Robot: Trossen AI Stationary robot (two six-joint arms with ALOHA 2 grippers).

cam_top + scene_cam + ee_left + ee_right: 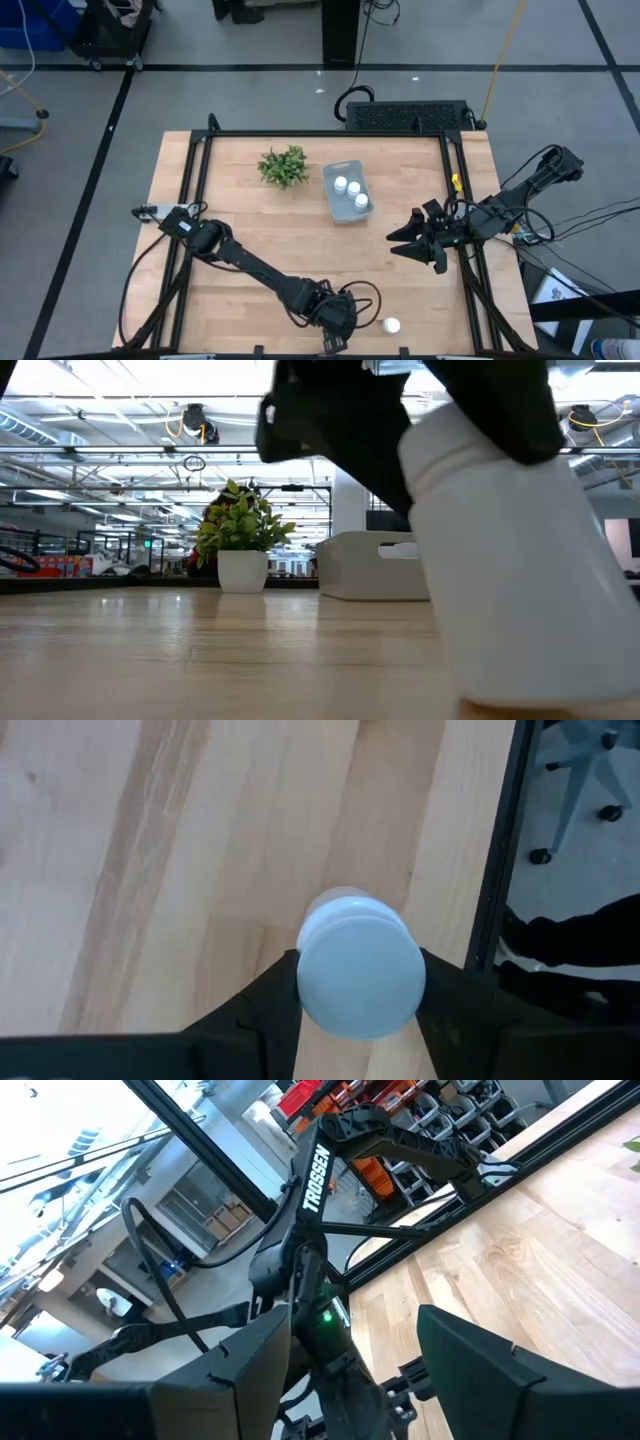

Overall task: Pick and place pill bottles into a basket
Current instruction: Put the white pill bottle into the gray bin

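My left gripper (338, 318) is at the table's near edge, shut on a white pill bottle (360, 965). That bottle fills the right of the low view (520, 560). In the high view the gripper hides it. Another pill bottle (391, 325) stands on its base on the table just right of that gripper. The opaque grey basket (347, 192) sits at the table's far middle with three white bottles (353, 189) inside. My right gripper (408, 240) is open and empty over the table, right of the basket. My left gripper pinches the bottle's upper end (440, 445) between its two fingers (262, 1010), one on each side just under the round cap (310, 970). The fingers come from above, pointing down. The bottle hangs nearly upright below them. I cannot tell whether its base (540, 695) touches the table.
A small green plant in a white pot (284, 165) stands left of the basket. A black frame rail (495, 870) runs along the table's edges. The left arm (250, 262) lies across the near left of the table.
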